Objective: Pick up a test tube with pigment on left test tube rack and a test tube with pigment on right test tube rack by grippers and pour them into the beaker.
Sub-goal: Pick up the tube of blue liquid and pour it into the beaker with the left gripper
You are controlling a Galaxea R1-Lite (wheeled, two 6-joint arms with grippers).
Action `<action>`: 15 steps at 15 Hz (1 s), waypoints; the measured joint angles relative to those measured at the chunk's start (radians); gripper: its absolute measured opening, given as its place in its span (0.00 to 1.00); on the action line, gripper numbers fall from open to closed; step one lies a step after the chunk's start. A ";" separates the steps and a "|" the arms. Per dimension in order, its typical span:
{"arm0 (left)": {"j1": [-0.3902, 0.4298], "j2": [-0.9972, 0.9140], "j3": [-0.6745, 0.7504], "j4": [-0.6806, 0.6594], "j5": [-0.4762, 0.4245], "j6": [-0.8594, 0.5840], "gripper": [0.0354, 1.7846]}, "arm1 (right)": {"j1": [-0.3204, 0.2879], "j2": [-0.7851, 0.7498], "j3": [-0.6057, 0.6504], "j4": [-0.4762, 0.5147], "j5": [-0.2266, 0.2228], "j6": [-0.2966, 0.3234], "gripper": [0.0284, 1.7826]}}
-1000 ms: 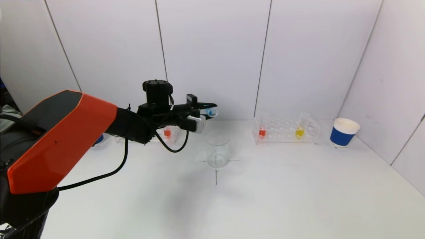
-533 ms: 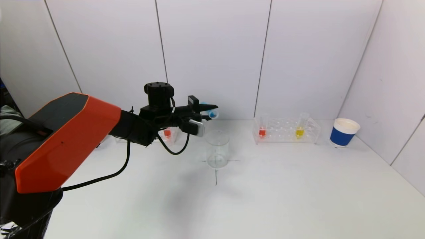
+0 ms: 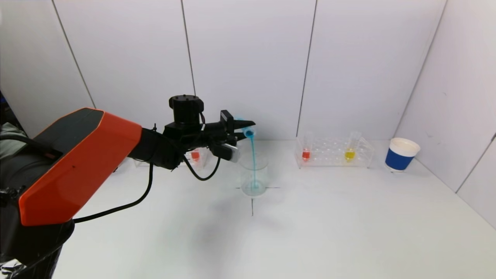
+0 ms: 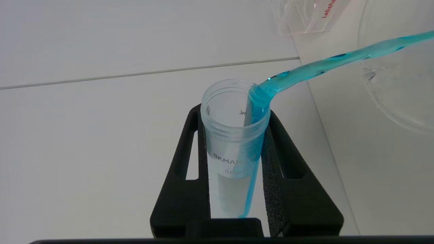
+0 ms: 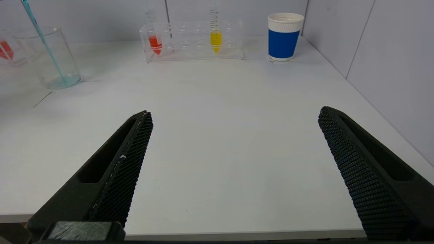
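My left gripper [image 3: 242, 127] is shut on a clear test tube [image 4: 234, 135] tipped on its side above the glass beaker [image 3: 254, 174]. A stream of blue pigment [image 3: 253, 159] runs from the tube's mouth into the beaker, where blue liquid pools at the bottom. The left rack [image 3: 197, 157] behind the arm holds a tube with red pigment. The right rack [image 3: 333, 153] holds a red tube [image 3: 306, 154] and a yellow tube [image 3: 350, 154]. My right gripper [image 5: 234, 142] is open and empty, well above the table's near edge, out of the head view.
A blue paper cup [image 3: 401, 154] with a white rim stands right of the right rack, near the wall. A black cross is marked on the table under the beaker. Walls close the table at the back and the right.
The left gripper has tilted the tube further, and blue pigment now streams into the beaker; earlier the pigment stayed in the tube. The right arm has not moved.
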 joint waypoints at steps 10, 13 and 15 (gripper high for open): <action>0.000 0.003 -0.026 0.001 0.001 0.074 0.24 | 0.000 0.000 0.000 0.000 0.000 0.000 1.00; 0.000 0.010 -0.037 0.002 0.001 0.097 0.24 | 0.000 0.000 0.000 0.000 0.000 0.000 1.00; 0.000 0.014 -0.051 0.010 -0.006 0.142 0.24 | 0.000 0.000 0.000 0.000 0.000 0.000 1.00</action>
